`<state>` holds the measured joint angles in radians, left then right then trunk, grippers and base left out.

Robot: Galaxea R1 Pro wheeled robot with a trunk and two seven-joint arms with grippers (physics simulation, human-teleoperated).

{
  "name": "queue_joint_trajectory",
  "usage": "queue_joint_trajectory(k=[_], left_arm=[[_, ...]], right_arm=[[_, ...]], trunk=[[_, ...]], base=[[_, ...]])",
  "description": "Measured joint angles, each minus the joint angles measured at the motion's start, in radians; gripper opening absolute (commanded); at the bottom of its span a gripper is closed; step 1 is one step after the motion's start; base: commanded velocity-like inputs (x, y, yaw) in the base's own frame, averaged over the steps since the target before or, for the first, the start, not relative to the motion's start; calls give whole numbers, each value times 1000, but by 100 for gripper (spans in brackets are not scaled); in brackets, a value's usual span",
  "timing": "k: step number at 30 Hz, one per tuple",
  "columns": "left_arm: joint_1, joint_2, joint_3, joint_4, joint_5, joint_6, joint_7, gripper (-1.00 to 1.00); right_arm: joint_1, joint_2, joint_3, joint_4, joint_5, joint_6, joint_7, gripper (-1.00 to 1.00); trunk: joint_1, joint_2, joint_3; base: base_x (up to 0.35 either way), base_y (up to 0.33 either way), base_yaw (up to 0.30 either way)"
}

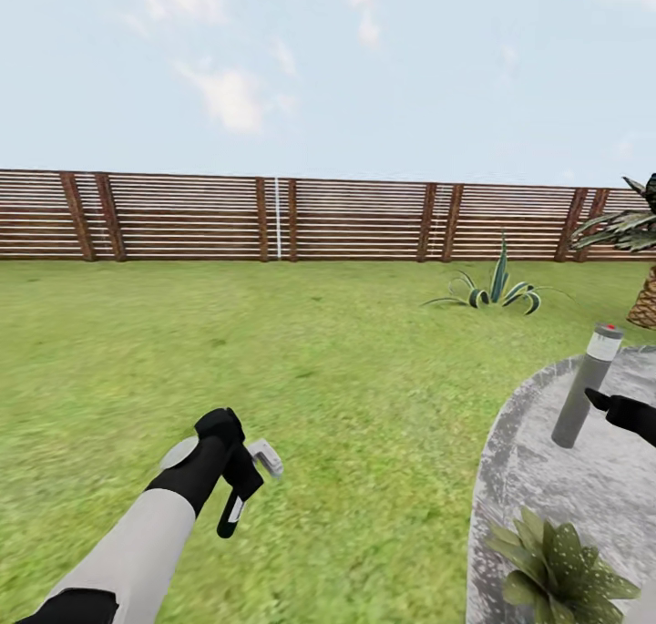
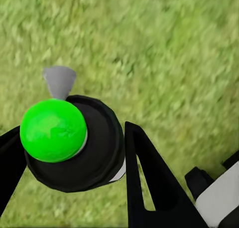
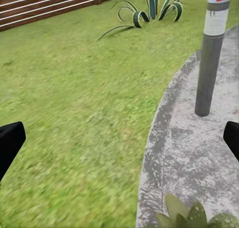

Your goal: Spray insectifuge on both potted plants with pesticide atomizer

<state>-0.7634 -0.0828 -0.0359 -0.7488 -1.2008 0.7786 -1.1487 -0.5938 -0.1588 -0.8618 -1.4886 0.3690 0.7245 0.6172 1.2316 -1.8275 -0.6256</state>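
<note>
I'm holding the pesticide atomizer (image 2: 69, 143) clamped in the left gripper (image 1: 239, 492) over open lawn (image 1: 319, 378). Right gripper (image 3: 119, 138) is gaping wide and empty, hanging near the patio (image 3: 164, 153) edge

Left arm (image 1: 137, 551): light-grey forearm shell, black wrist, black elbow band; black wedge-shaped jaws.
</note>
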Motion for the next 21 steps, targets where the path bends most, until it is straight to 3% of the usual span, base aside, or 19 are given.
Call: queue_joint_trajectory(k=[6, 11, 21], left_arm=[[0, 1, -6, 0, -5, 0, -24, -100], [0, 1, -8, 1, -25, 0, -26, -100], [0, 0, -9, 2, -27, 0, -27, -100]], right_arm=[[0, -2, -71, 0, 2, -1, 0, 100], [1, -2, -78, 0, -1, 0, 0, 100], [0, -2, -79, 0, -1, 1, 0, 100]], trunk=[[1, 0, -6], [0, 0, -12], [1, 0, -17]], base=[[267, 241, -140], [156, 172, -221], [10, 10, -281]])
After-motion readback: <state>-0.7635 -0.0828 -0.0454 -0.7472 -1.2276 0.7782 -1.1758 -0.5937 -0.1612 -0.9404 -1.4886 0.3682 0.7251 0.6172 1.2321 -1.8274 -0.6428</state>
